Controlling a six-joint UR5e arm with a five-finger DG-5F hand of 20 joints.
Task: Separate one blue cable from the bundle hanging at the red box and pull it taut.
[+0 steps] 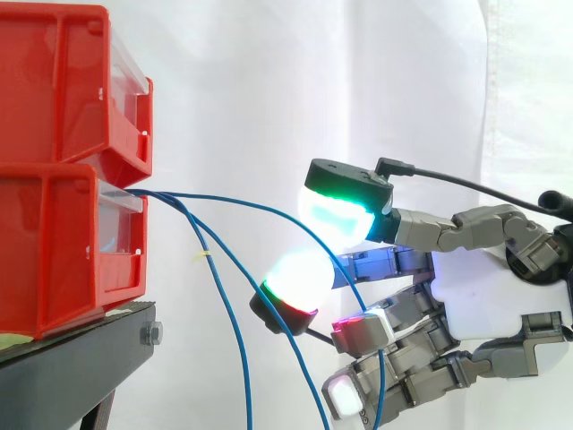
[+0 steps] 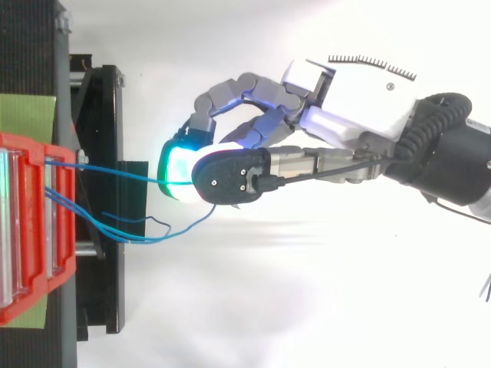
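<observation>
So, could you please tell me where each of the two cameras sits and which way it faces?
Side view: beside the work at its height, looking level across the red bins and black stand toward the white curtain; the hand shows at the right.
Top view: above the work, looking straight down; the hand and arm show at the right.
Shared: the red bins, the blue cables and the hand.

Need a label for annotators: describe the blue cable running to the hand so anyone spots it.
Start at the stacked red bins on the left, where blue cables leave between upper and lower bin. The top cable arcs right into the hand, pinched between its glowing pads. Its neighbours drop steeply downward instead.
</observation>
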